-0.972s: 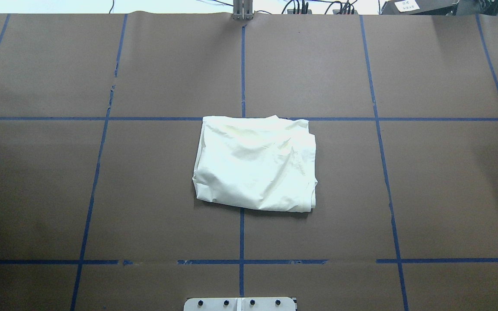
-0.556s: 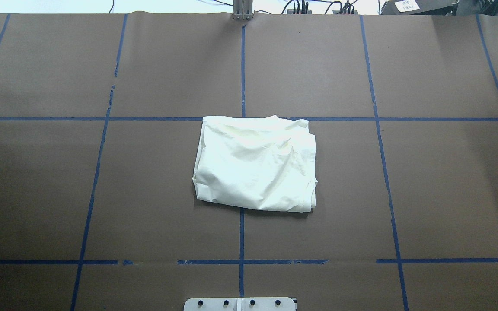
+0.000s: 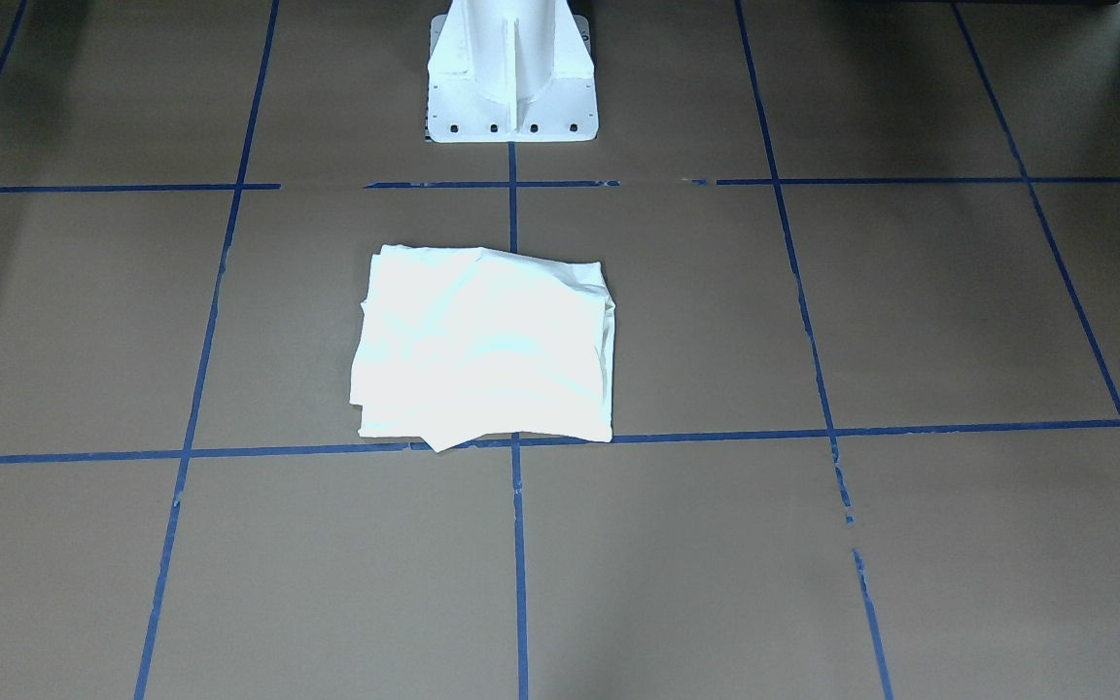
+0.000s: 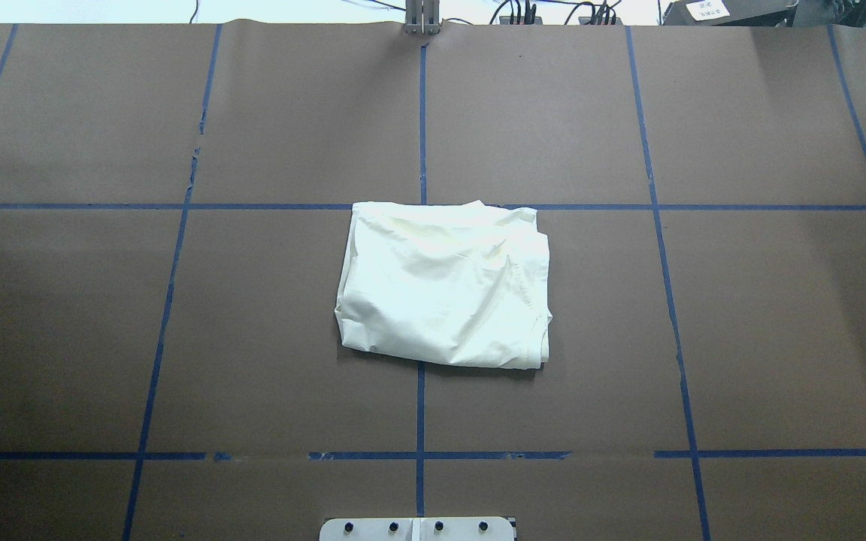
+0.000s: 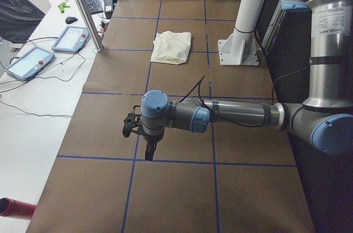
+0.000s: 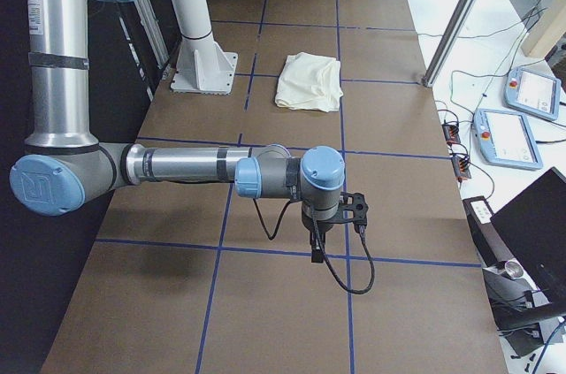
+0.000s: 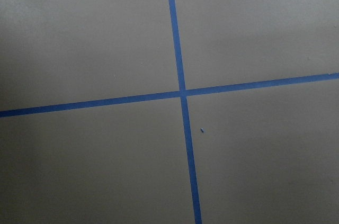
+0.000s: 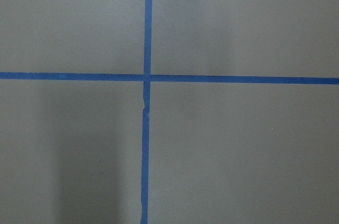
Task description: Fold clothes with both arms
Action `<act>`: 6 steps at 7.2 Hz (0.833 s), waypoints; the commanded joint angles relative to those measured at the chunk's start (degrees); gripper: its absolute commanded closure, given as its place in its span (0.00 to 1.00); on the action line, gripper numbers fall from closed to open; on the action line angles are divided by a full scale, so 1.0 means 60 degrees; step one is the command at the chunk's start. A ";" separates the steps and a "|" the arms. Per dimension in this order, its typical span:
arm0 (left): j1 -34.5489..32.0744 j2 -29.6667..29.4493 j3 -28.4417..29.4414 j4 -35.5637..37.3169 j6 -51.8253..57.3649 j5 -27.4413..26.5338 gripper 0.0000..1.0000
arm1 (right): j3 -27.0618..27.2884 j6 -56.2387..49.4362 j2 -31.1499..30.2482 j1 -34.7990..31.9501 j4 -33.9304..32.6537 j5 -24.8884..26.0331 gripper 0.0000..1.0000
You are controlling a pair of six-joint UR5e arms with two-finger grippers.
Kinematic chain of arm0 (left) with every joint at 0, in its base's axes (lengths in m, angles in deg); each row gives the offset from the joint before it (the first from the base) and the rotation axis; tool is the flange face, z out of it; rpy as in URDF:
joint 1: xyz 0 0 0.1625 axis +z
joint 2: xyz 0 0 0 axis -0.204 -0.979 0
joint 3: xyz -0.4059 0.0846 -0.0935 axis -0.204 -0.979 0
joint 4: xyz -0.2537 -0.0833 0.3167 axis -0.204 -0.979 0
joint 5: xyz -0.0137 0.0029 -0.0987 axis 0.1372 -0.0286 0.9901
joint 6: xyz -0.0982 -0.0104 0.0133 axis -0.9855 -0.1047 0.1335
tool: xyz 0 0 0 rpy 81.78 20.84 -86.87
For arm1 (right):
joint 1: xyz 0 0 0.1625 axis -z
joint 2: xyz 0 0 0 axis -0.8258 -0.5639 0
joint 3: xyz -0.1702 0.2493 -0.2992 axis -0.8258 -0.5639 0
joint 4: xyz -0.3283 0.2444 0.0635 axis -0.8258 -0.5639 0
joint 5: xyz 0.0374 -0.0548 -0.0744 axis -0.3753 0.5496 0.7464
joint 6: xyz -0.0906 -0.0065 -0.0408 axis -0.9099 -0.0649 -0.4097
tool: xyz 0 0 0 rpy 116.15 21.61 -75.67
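Observation:
The cream-white shirt (image 4: 444, 285) lies folded into a compact rectangle at the table's middle, plain white side up, its print hidden. It also shows in the front view (image 3: 482, 345), the left side view (image 5: 172, 47) and the right side view (image 6: 309, 80). My left gripper (image 5: 148, 151) hangs over bare table far from the shirt, towards the table's left end. My right gripper (image 6: 316, 250) hangs the same way towards the right end. I cannot tell whether either is open or shut. Both wrist views show only brown table and blue tape.
The brown table (image 4: 177, 338) carries a grid of blue tape lines. The white pedestal base (image 3: 511, 68) stands at the robot's edge. Control tablets (image 5: 27, 62) and cables lie on the white bench beyond the far edge, next to a metal post (image 5: 83, 7).

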 commanded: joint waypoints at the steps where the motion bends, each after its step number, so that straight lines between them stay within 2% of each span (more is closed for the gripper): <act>1: 0.0017 0.0155 0.0146 -0.0013 -0.0014 -0.0029 0.00 | 0.0046 -0.0120 -0.0067 -0.0001 0.0027 -0.0042 0.00; 2: 0.0061 0.0111 0.0394 -0.0114 0.0015 -0.0058 0.00 | 0.0017 -0.0121 -0.0125 0.0028 0.0012 -0.0042 0.00; 6: 0.0061 0.0052 0.0411 -0.0218 0.0015 0.0059 0.00 | -0.0027 -0.0106 -0.0155 0.0146 0.0012 -0.0028 0.00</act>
